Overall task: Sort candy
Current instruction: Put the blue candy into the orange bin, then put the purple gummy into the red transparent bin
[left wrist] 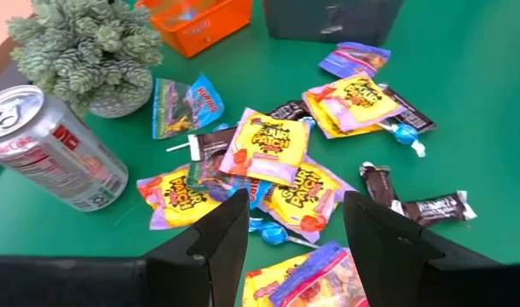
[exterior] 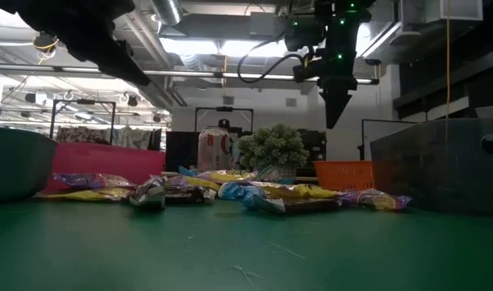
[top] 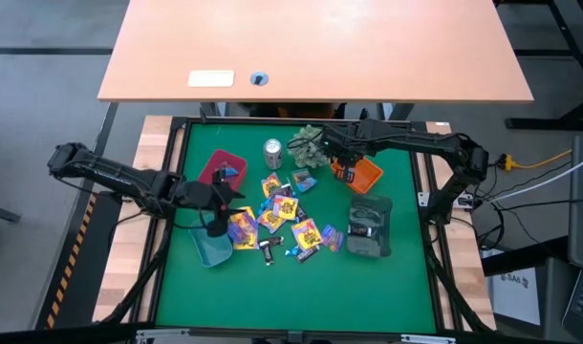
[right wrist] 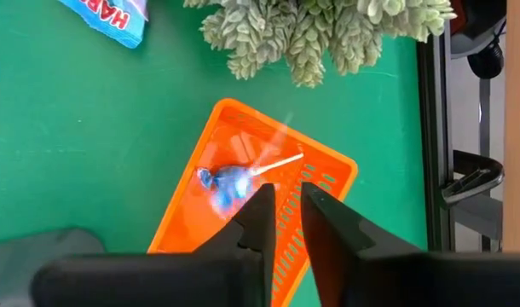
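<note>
Dark fingers of the left claw stand apart above the candy heaped mid-tabletop, packets directly ahead, while the right claw, nearly together, hangs over the orange tray holding a blue lollipop.

Blue-wrapped lollipop in orange tray motion-blurred. Right claw hides tray's left end in high view. Grey tray cut by pic edge.
</note>
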Robot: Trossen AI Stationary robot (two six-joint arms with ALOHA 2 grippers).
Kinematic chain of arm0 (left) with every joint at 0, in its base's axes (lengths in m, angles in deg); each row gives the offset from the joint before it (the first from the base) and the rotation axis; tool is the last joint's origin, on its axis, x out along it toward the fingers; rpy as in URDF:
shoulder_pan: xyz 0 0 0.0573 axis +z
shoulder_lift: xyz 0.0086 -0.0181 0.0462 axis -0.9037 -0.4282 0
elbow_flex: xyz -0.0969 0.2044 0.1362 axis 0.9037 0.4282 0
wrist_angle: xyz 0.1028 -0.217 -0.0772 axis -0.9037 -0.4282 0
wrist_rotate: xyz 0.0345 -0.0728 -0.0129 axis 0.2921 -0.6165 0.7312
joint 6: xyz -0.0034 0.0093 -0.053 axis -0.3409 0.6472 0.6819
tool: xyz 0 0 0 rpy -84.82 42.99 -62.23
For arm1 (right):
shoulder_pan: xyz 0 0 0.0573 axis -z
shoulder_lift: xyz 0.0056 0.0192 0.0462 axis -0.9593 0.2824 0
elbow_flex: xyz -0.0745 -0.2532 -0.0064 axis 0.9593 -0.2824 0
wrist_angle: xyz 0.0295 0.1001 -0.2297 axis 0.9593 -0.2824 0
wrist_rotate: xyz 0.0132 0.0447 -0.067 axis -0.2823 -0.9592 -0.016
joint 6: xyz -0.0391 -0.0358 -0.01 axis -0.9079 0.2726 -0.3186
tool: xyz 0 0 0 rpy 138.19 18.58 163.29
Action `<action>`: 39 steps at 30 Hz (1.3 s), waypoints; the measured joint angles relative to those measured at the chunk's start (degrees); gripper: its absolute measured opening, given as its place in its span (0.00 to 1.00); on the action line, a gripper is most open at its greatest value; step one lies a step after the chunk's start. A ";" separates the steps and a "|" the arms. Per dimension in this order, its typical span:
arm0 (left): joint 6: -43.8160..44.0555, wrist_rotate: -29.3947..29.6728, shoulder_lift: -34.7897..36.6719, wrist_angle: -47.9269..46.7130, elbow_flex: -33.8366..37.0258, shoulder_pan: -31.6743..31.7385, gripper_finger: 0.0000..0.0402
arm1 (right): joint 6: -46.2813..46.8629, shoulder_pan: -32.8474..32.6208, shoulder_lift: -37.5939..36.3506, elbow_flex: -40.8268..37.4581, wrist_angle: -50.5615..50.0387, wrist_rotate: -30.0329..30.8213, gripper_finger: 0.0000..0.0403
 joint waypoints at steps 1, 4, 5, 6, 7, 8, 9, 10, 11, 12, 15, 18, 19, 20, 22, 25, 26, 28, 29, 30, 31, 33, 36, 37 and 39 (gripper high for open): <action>0.00 0.00 0.00 0.00 0.00 -0.24 0.45 | 0.00 0.00 0.00 0.02 0.00 0.00 0.18; 0.00 0.01 0.00 0.00 0.00 -0.85 0.45 | 0.00 0.00 0.00 0.02 0.02 0.00 0.23; 0.00 0.02 0.00 0.00 0.00 -1.03 0.45 | 0.00 0.00 0.00 0.02 0.02 0.00 0.25; 0.00 0.01 0.00 0.00 0.00 -1.20 0.45 | 0.00 0.00 0.00 0.02 0.02 -0.05 0.26; 0.00 0.01 0.00 0.00 0.00 -1.40 0.45 | 0.00 0.00 0.00 0.02 0.04 -0.35 0.26; 0.00 0.02 0.00 0.00 0.00 -1.60 0.45 | -0.01 0.00 0.00 0.02 0.05 -0.96 0.27; 0.00 0.02 0.00 0.00 0.00 -1.80 0.45 | -0.03 0.00 0.00 0.02 0.07 -1.55 0.27; 0.20 0.00 -0.02 0.00 0.00 -1.99 0.45 | -0.02 0.00 0.00 0.02 0.07 -2.18 0.27; 1.00 0.00 -0.02 0.00 0.00 -2.21 0.45 | 0.00 0.00 0.00 0.02 0.09 -2.84 0.27; 1.80 0.00 -0.02 0.05 0.00 -2.43 0.45 | -0.04 -0.02 0.00 0.02 0.11 -3.38 0.27; 4.90 -2.02 -0.25 2.46 0.00 -3.01 0.45 | -0.03 -0.02 0.01 0.02 0.35 -5.49 0.27; 5.62 -4.13 -1.95 9.07 0.00 -3.88 0.45 | 0.01 -0.02 0.02 0.02 0.59 -7.13 0.27; 4.98 -4.39 -2.85 11.14 0.00 -4.26 0.45 | -0.02 -0.04 0.02 0.02 0.57 -7.10 0.26; 3.89 -4.45 -3.91 13.23 0.00 -4.57 0.45 | 0.00 -0.04 0.04 0.02 0.61 -7.08 0.26; 1.45 -4.62 -6.20 14.88 -0.02 -5.10 0.45 | 0.22 -0.04 0.04 0.02 0.70 -7.09 0.26; 0.84 -4.67 -9.95 15.21 -0.02 -5.45 0.45 | 0.87 -0.04 0.04 0.02 0.70 -7.10 0.26; 0.84 -4.71 -11.26 14.86 -0.02 -5.45 0.45 | 0.90 -0.04 0.04 0.02 0.70 -7.10 0.26; 0.83 -5.66 -13.86 14.40 -0.02 -5.42 0.45 | 0.90 -0.04 0.04 0.02 0.70 -7.10 0.26; 0.85 -6.18 -15.05 14.33 -0.02 -5.41 0.45 | 0.92 -0.04 0.04 0.02 0.70 -7.10 0.26; 0.85 -6.65 -16.18 14.27 -0.02 -5.42 0.45 | 0.93 -0.04 0.04 0.02 0.70 -7.10 0.26; 0.85 -7.19 -17.24 14.25 -0.02 -5.42 0.45 | 0.94 -0.04 0.04 0.02 0.70 -7.10 0.26; 0.85 -7.32 -19.18 13.30 -0.02 -5.45 0.45 | 1.01 -0.04 0.04 0.02 0.70 -7.10 0.26; 0.89 -5.96 -21.70 12.59 -0.02 -5.42 0.45 | 1.05 -0.04 0.04 0.02 0.72 -7.10 0.26; 0.89 -5.37 -22.43 12.41 -0.02 -5.42 0.45 | 1.07 -0.04 0.04 0.02 0.72 -7.10 0.26; 0.87 -4.06 -23.98 12.41 -0.02 -5.40 0.45 | 1.07 -0.04 0.04 0.02 0.72 -7.10 0.26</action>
